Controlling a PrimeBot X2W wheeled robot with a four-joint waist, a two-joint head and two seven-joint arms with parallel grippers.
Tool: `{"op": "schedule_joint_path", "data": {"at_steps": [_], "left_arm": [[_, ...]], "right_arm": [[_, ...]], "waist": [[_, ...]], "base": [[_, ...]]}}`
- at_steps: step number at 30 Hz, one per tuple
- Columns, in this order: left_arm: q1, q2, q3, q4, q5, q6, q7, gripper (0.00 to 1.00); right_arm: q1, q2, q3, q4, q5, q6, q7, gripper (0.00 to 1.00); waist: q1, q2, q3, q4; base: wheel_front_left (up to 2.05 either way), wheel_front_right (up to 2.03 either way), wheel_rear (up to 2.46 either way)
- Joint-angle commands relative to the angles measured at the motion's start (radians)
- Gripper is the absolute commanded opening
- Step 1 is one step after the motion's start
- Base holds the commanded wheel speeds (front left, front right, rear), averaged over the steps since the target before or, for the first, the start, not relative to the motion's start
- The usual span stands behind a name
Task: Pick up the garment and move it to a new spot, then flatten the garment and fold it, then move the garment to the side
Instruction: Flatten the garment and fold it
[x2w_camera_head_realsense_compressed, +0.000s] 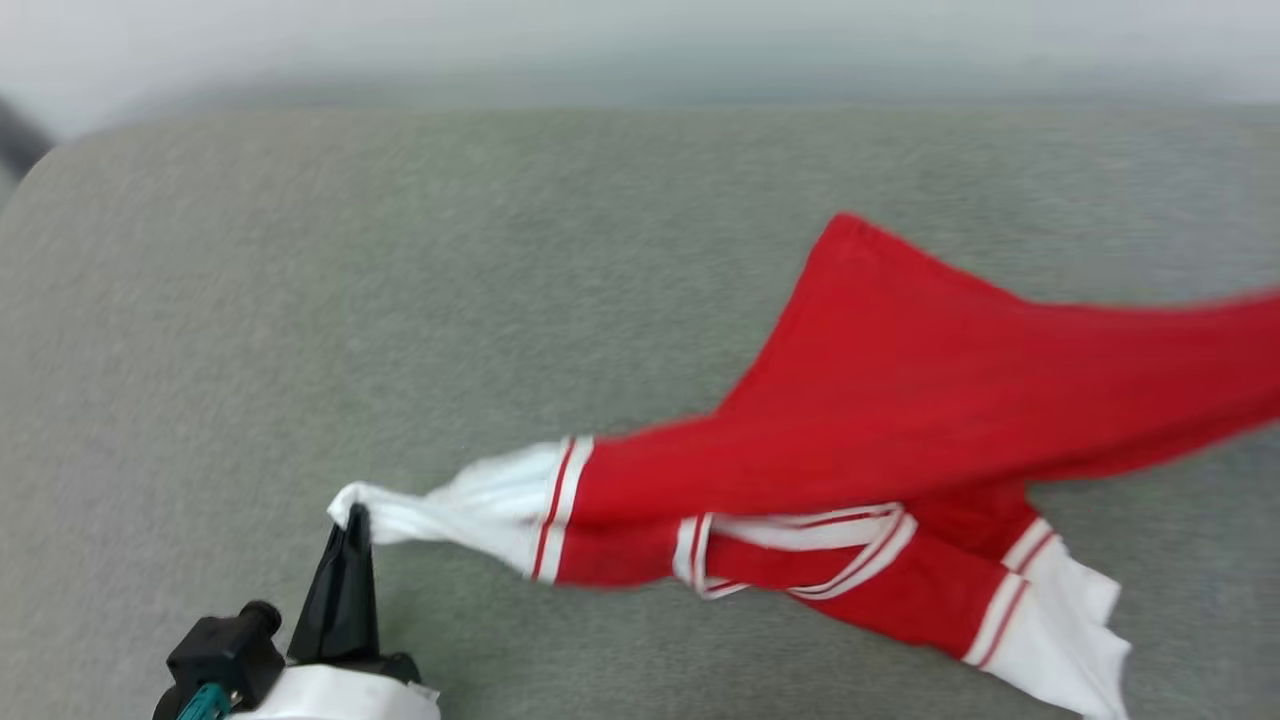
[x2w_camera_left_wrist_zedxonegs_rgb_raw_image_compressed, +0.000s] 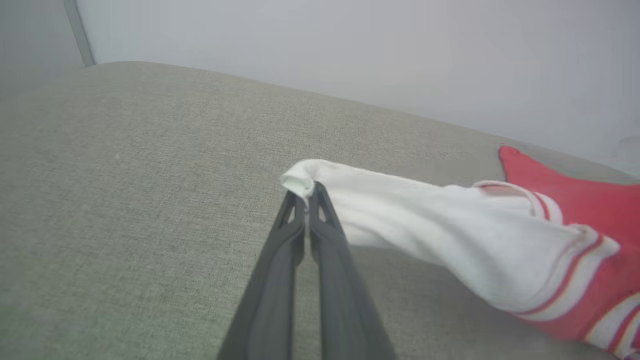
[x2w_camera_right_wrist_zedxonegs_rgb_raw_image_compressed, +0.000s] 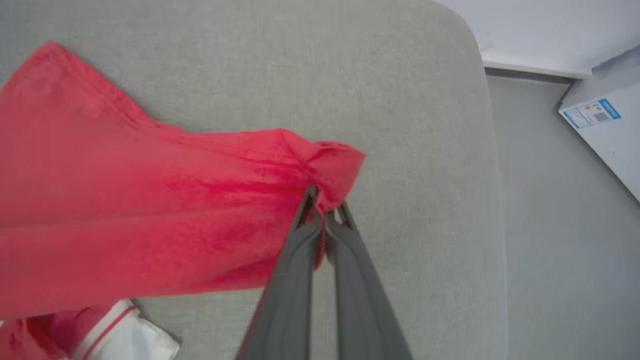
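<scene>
Red jersey (x2w_camera_head_realsense_compressed: 900, 400) was held at two ends over a grey fabric surface (x2w_camera_head_realsense_compressed: 300, 250).
Left gripper (x2w_camera_left_wrist_zedxonegs_rgb_raw_image_compressed: 306, 192) was pressed together on the tip of one white sleeve (x2w_camera_left_wrist_zedxonegs_rgb_raw_image_compressed: 425, 230); right gripper (x2w_camera_right_wrist_zedxonegs_rgb_raw_image_compressed: 322, 207) was clamped on a red hem corner (x2w_camera_right_wrist_zedxonegs_rgb_raw_image_compressed: 335, 162); jersey stretched between them, right of centre in head view.

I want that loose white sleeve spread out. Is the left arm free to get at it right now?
Probably not: the left claw is shut on the garment's other sleeve, and the loose sleeve lies far to its right.
</scene>
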Motion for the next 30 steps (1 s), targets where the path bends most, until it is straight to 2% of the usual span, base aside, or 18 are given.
{"op": "schedule_joint_path", "data": {"at_steps": [1,3,8,12,13,14,17,23,26,30], "left_arm": [[0.029,0.011,0.013,-0.001,-0.007,0.009,0.007,0.0],[0.042,0.019,0.02,-0.004,-0.014,0.013,0.016,0.0],[0.071,0.037,0.029,-0.006,-0.021,0.023,0.046,0.0],[0.084,0.047,0.033,-0.008,-0.024,0.03,0.066,0.0],[0.084,0.048,0.033,-0.01,-0.025,0.032,0.07,0.0],[0.087,0.05,0.034,-0.012,-0.026,0.034,0.074,0.0],[0.091,0.058,0.028,-0.018,-0.016,0.04,0.087,0.0],[0.068,0.055,0.013,-0.049,-0.015,0.045,0.105,0.0],[0.05,0.051,-0.001,-0.07,-0.004,0.048,0.115,0.0],[0.028,0.048,-0.02,-0.087,0.005,0.046,0.122,0.0]], "right_arm": [[0.125,0.004,-0.04,-0.019,0.019,-0.001,0.005,0.0],[0.257,0.03,-0.085,-0.041,0.029,-0.001,-0.004,0.0],[0.55,0.142,-0.16,-0.044,0.058,-0.001,-0.016,0.0],[0.677,0.236,-0.179,-0.033,0.08,-0.001,-0.034,0.0],[0.692,0.255,-0.182,-0.037,0.085,-0.001,-0.046,0.36],[0.7,0.267,-0.181,-0.043,0.089,-0.001,-0.061,1.0],[0.695,0.273,-0.171,-0.086,0.098,-0.001,-0.147,1.0],[0.594,0.259,-0.174,-0.145,0.076,-0.001,-0.411,1.0],[0.516,0.265,-0.149,-0.145,0.072,-0.001,-0.461,1.0],[0.434,0.258,-0.113,-0.151,0.071,-0.001,-0.461,1.0]], "waist": [[0.0001,0.0,-0.088,-0.102],[0.0001,0.0,-0.102,-0.128],[0.0001,0.0,-0.122,-0.177],[0.0001,0.0,-0.128,-0.201],[0.0001,0.0,-0.127,-0.205],[0.0001,0.0,-0.126,-0.209],[0.0001,0.0,-0.12,-0.214],[0.0001,0.0,-0.082,-0.196],[0.0001,0.0,-0.057,-0.177],[0.0001,0.0,-0.027,-0.154]], "base": [[0.0,0.0,0.0],[0.0,0.0,0.0],[0.0,0.0,0.0],[0.0,0.0,0.0],[0.0,0.0,0.0],[0.0,0.0,0.0],[0.0,0.0,0.0],[0.0,0.0,0.0],[0.0,0.0,0.0],[0.0,0.0,0.0]]}}
